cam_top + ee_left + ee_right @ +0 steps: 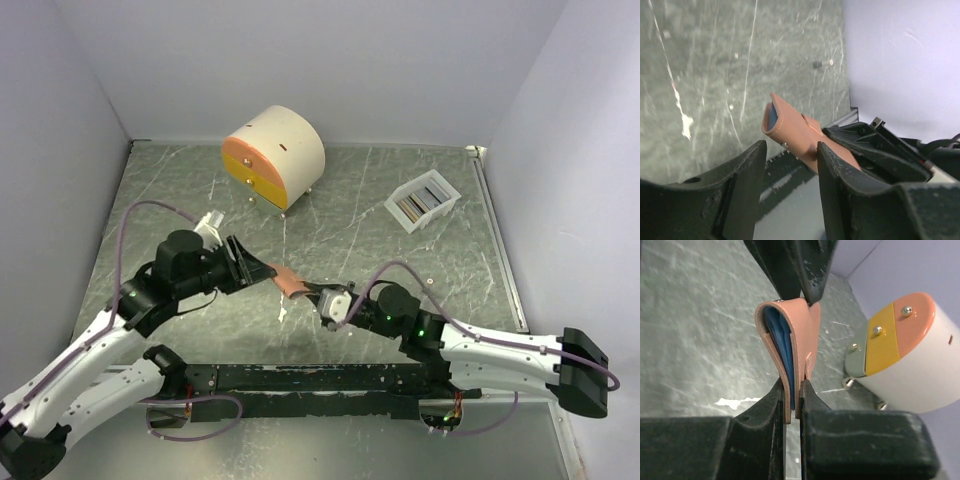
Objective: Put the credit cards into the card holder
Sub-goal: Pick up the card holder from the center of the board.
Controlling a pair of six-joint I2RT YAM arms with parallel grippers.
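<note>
The card holder, a salmon-pink folded wallet, is held above the table between the two arms. My right gripper is shut on its lower edge; in the right wrist view the fingers pinch both flaps. A blue credit card sits inside the fold and also shows at the wallet's end in the left wrist view. My left gripper is open just left of the wallet, whose body lies just beyond its spread fingertips, near the right one. More cards stand in a white tray.
A round cream cabinet with orange and yellow drawers stands at the back centre. The white tray is at the back right. Grey walls close in the marbled green table on three sides.
</note>
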